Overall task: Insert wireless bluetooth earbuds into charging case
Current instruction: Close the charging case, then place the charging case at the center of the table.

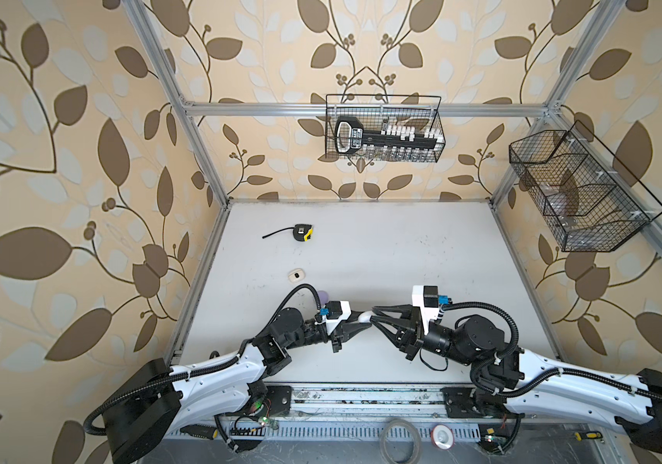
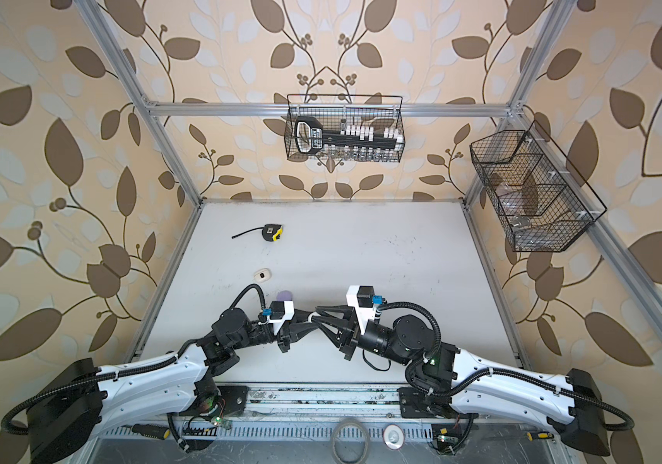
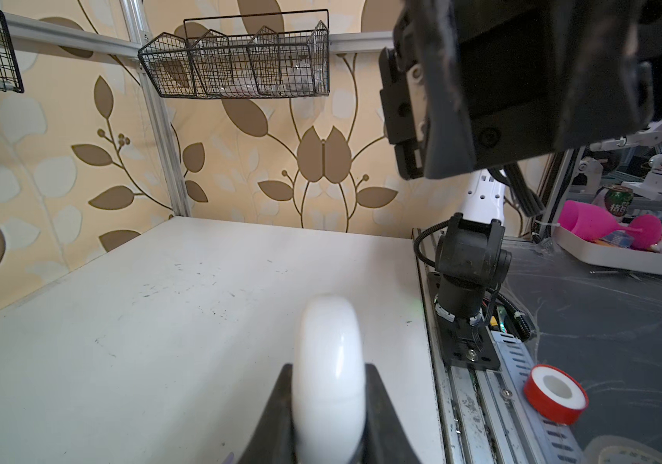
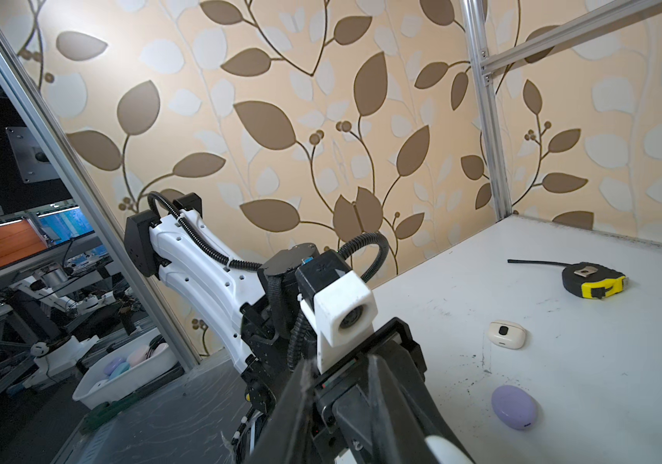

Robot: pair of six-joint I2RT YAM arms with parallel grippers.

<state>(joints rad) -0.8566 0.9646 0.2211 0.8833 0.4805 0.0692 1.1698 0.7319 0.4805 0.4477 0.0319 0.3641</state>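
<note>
Nearest to me, on the front rail, lies a red and white roll of tape point(image 1: 443, 438). Beyond it the two arms meet over the front middle of the white tabletop point(image 1: 401, 249). The left tool point(image 3: 329, 373) is pinching the white charging case point(image 3: 329, 333): in the left wrist view the shut case stands on its edge between the two black fingers, raised above the tabletop. The right tool point(image 1: 372, 314) points at the same case from the opposite side, and in both top views its fingertips reach the free end of the case. Whether these fingers are pressing on it or only stand around it, I cannot tell.

Just behind the left wrist a lilac case point(image 4: 514, 405) lies shut on the tabletop, partly covered by the arm's cable in the top left view. A little farther back and to the left is a cream case point(image 1: 295, 275), also shut. Well beyond it, toward the rear left, sits a black and yellow tape measure point(image 1: 303, 233) with its black strap stretched out. On the back wall hangs a wire basket point(image 1: 385, 128), and a second basket point(image 1: 578, 193) hangs on the right wall
</note>
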